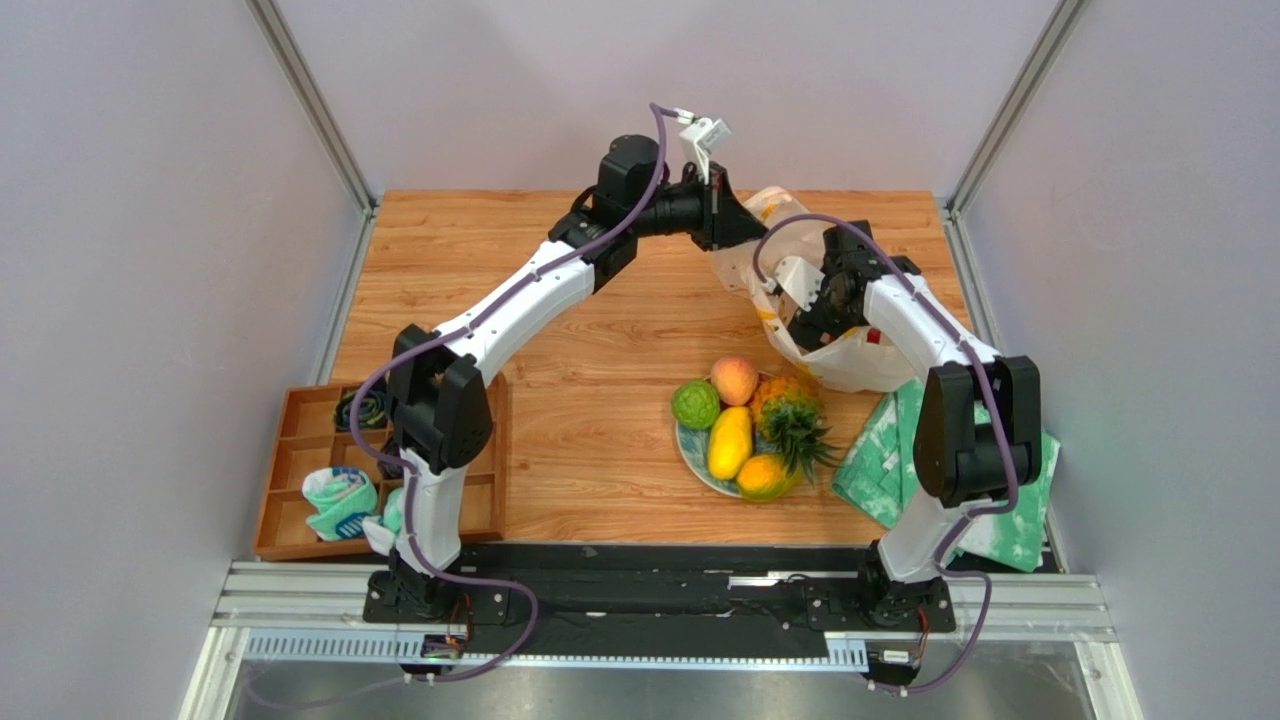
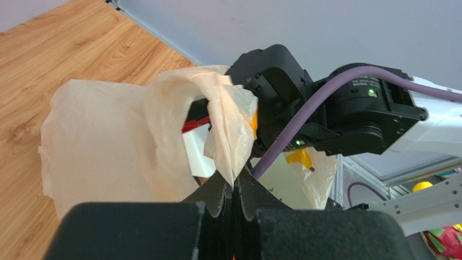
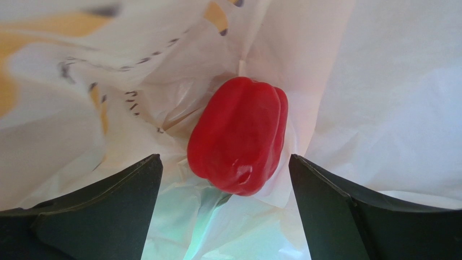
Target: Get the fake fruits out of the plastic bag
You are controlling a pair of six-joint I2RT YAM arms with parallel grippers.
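Observation:
The plastic bag (image 1: 869, 360) lies at the back right of the table. My left gripper (image 1: 739, 225) is shut on a bunched fold of the bag's rim (image 2: 230, 135) and holds it up; its tips (image 2: 235, 181) pinch the film. My right gripper (image 1: 800, 308) is inside the bag, open (image 3: 225, 158). The glossy red bell pepper (image 3: 238, 135) lies on the bag's inner film (image 3: 379, 108) just ahead of and between its fingers, not held. On a plate (image 1: 687, 450) lie a bumpy green fruit (image 1: 694, 405), a peach (image 1: 733, 380), two mangoes (image 1: 729, 443) and a pineapple (image 1: 790, 423).
A green-and-white patterned cloth (image 1: 887, 465) lies beside the plate, under the right arm. A wooden compartment tray (image 1: 301, 443) with small items stands at the front left. Grey walls enclose the table on three sides.

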